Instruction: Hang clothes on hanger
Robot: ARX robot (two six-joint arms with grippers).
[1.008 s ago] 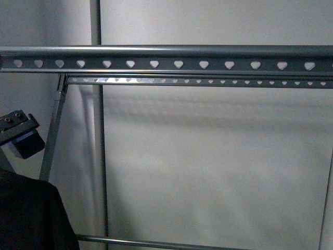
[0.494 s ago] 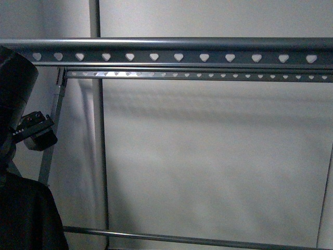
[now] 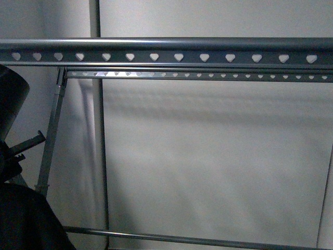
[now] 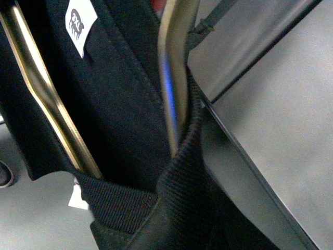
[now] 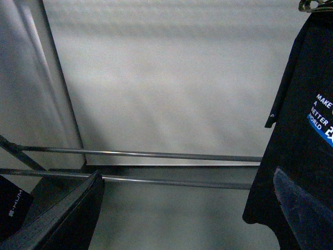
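**Rack** [image 3: 50,151]: its grey top rail [image 3: 166,57], pierced with heart-shaped holes, spans the front view. No cloth lies on the visible stretch.

**Black T-shirt** [image 3: 23,221]: it hangs low at the rack's left end, below the rail and apart from it. I judge the lift done and the hanging itself not yet done. What remains is to raise the shirt over the rail, drape it and let go.

**My left arm** [image 3: 9,104]: half a second ago it covered the rail's left end. Now it sits lower and the leftmost holes show again, while rail and shirt stand as they did.

**My left gripper** [image 4: 132,161]: the fingers are narrowed but not together, with the ribbed neck caught on them, so it carries the shirt. Whether the neck is pinched or merely hooked, I cannot tell.

**My right gripper** [image 5: 187,174]: the fingers are wide apart, holding nothing, and face the lower crossbars [image 5: 156,154].

**Neck label** [image 4: 80,18]: white, beside one left finger.
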